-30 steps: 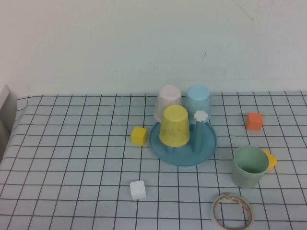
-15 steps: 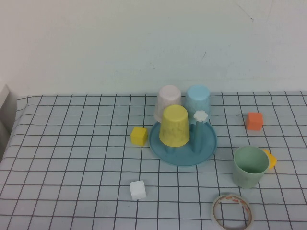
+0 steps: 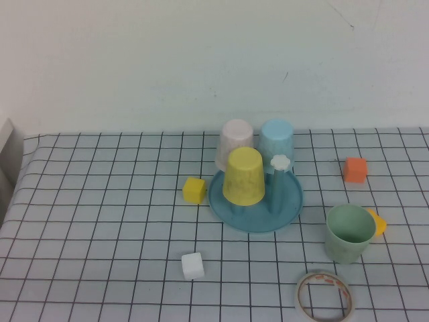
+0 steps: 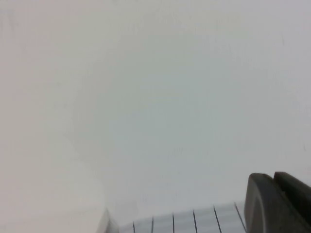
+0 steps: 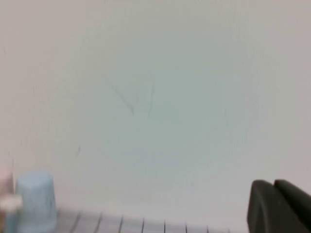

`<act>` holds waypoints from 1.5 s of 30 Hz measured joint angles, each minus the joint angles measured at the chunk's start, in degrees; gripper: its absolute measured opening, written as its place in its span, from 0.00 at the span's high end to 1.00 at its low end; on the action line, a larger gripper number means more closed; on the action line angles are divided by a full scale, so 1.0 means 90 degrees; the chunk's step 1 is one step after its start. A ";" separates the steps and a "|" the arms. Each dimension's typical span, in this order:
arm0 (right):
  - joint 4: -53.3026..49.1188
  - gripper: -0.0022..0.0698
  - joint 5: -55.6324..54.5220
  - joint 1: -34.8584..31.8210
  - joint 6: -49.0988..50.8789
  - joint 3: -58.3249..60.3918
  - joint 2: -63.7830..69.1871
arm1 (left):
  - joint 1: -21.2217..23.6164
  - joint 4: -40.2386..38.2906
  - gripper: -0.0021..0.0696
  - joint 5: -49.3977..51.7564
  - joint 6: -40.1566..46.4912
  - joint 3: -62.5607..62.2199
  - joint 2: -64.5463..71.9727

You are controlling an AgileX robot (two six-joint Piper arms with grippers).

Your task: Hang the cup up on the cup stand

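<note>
The sage-green cup (image 3: pixel 349 233) stands upright, mouth up, on the checked cloth at the front right. The teal cup stand (image 3: pixel 289 200) sits mid-table with a yellow cup (image 3: pixel 243 176), a pink cup (image 3: pixel 235 143) and a light blue cup (image 3: pixel 277 143) upside down on its pegs; one white-tipped peg (image 3: pixel 280 163) is bare. Neither arm shows in the high view. My left gripper (image 4: pixel 273 178) is shut, facing the wall, holding nothing. My right gripper (image 5: pixel 273 183) is also shut and empty, with the light blue cup (image 5: pixel 35 201) far off to its side.
A yellow block (image 3: pixel 194 190) lies left of the stand, a white block (image 3: pixel 192 265) nearer the front. An orange block (image 3: pixel 355 170) sits at the right, a small yellow piece (image 3: pixel 379 223) beside the green cup, a tape roll (image 3: pixel 324 296) at the front edge.
</note>
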 joint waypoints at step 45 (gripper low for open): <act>0.0210 0.97 0.2554 0.0000 -0.0586 -0.3128 0.4234 | 0.0000 -0.0203 0.97 0.3931 0.0275 -0.3306 0.3660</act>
